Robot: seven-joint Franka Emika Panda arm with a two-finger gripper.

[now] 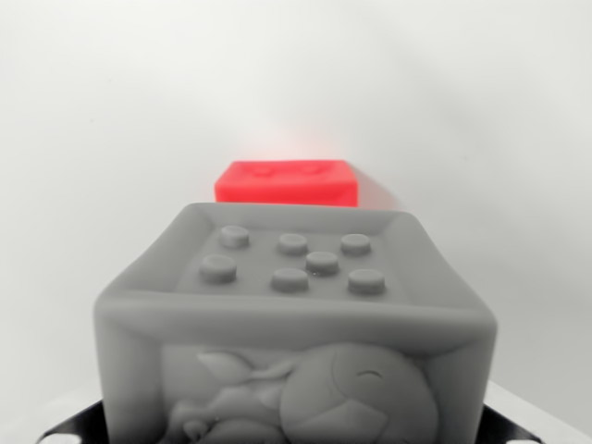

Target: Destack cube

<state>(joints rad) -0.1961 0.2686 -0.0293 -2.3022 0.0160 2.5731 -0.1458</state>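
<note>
A large grey cube (296, 324) fills the lower half of the wrist view, very close to the camera. Its upper face carries several round studs and its near face a raised cartoon figure. Black fingertips (74, 427) of my gripper (296, 430) show only at the bottom corners, pressed against the grey cube's left and right sides, so the gripper is shut on it. A smaller-looking red cube (287, 182) sits farther away on the white surface, just beyond the grey cube's far edge and apart from it.
A plain white surface (92, 139) surrounds both cubes, with a soft red glow around the red cube. The grey cube hides whatever lies below it.
</note>
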